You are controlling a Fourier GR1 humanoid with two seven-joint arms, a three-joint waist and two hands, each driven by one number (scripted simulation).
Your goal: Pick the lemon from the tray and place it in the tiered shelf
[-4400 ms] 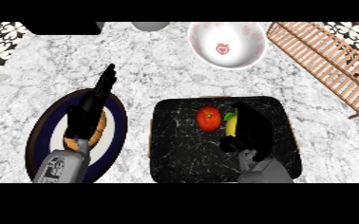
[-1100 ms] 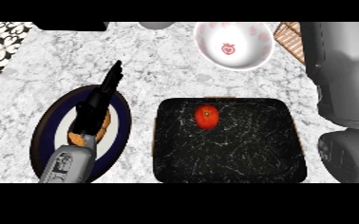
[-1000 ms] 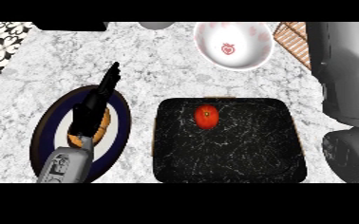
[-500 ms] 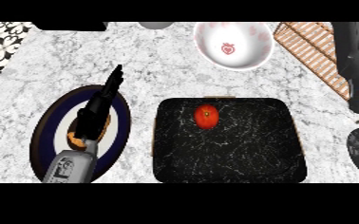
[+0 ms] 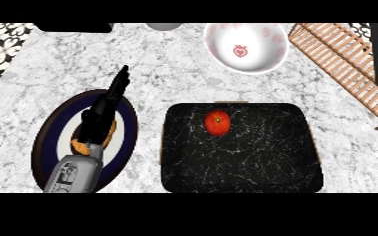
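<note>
Stretching its fingers (image 5: 118,82) straight toward the counter's far edge, the left hand (image 5: 98,122) lies over a dark-rimmed plate (image 5: 43,145) near the front left corner of the marble counter (image 5: 170,75). The fingers are extended and close together, and they have hold of nothing. The grey forearm (image 5: 74,172) comes in from the front edge and slants slightly rightward. Dark markings on its casing are too small to read. An orange piece of food (image 5: 80,148) shows on the plate at the wrist's left side; whether the hand touches it cannot be told.

The only emblem in view is a red, strawberry-like mark at the bottom of a white bowl (image 5: 258,62), which stands by the far edge, right of centre. No lettering can be made out on it. A black marbled tray (image 5: 255,162) sits at the front edge, just right of the plate, and carries a red tomato (image 5: 218,122) in its far left part. The slatted wooden shelf (image 5: 332,55) runs slantwise at the far right corner, apart from the tray. Where the lemon is cannot be told from this view.
</note>
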